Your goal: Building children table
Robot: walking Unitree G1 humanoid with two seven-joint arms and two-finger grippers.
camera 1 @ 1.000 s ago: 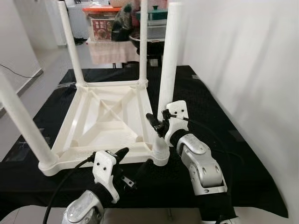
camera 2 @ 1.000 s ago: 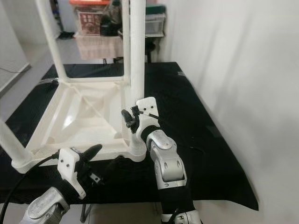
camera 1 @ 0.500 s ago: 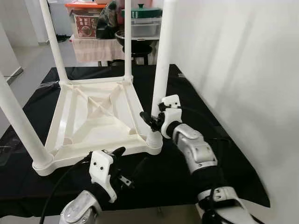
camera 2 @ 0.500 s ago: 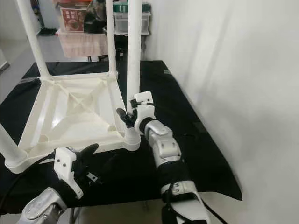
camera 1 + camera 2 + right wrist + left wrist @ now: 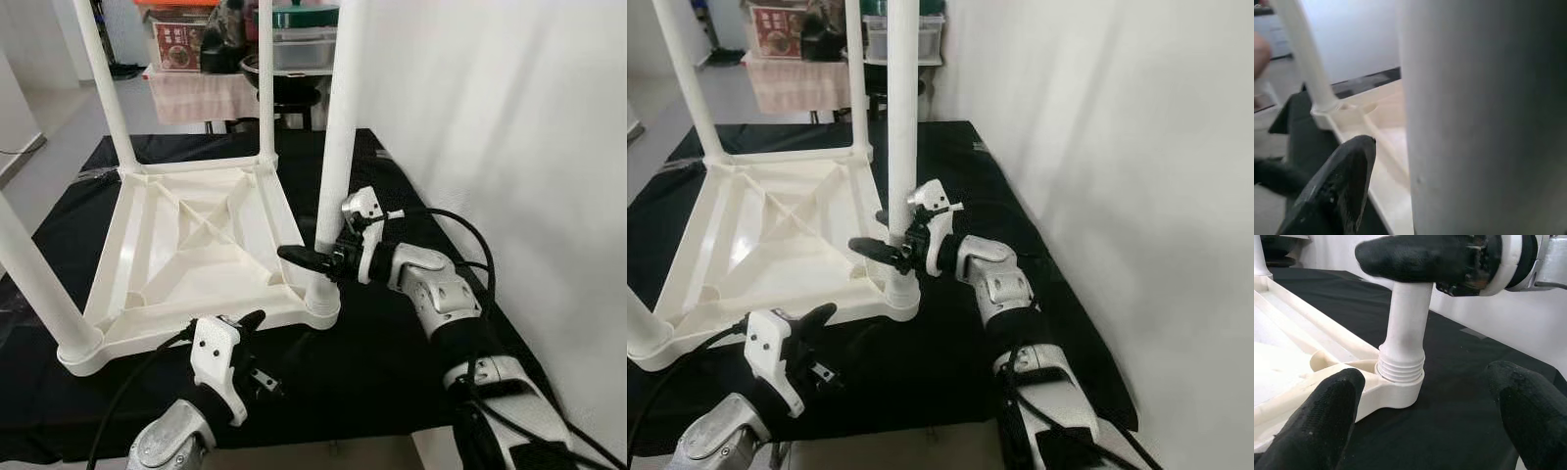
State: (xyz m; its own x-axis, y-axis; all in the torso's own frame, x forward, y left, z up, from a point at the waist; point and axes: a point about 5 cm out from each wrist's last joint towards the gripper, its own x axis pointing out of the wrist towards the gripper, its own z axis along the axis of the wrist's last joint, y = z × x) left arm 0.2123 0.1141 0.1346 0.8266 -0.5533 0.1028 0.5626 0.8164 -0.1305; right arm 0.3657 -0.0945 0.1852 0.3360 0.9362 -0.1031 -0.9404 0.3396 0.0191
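Note:
A white plastic children's table [image 5: 186, 230] lies upside down on the black cloth, its legs standing up. The near right leg [image 5: 335, 147] sits in its threaded corner socket [image 5: 1400, 377]. My right gripper [image 5: 868, 231] is open around this leg just above the socket, one finger [image 5: 299, 257] across its front and the other behind it. Low at the front edge, my left gripper [image 5: 274, 338] is open, a short way from that socket and touching nothing; its fingertips [image 5: 1334, 396] frame the socket in the left wrist view.
A white wall [image 5: 509, 127] runs close along the right side. The black-covered worktable [image 5: 392, 362] ends just in front of me. Behind it stand a cloth-draped stand with a storage box [image 5: 176, 39] and a dark pot [image 5: 294, 78].
My right wrist has turned on the leg, so its fingers now point left across it, and the forearm has swung out to the right. The camera has shifted. The left gripper holds still.

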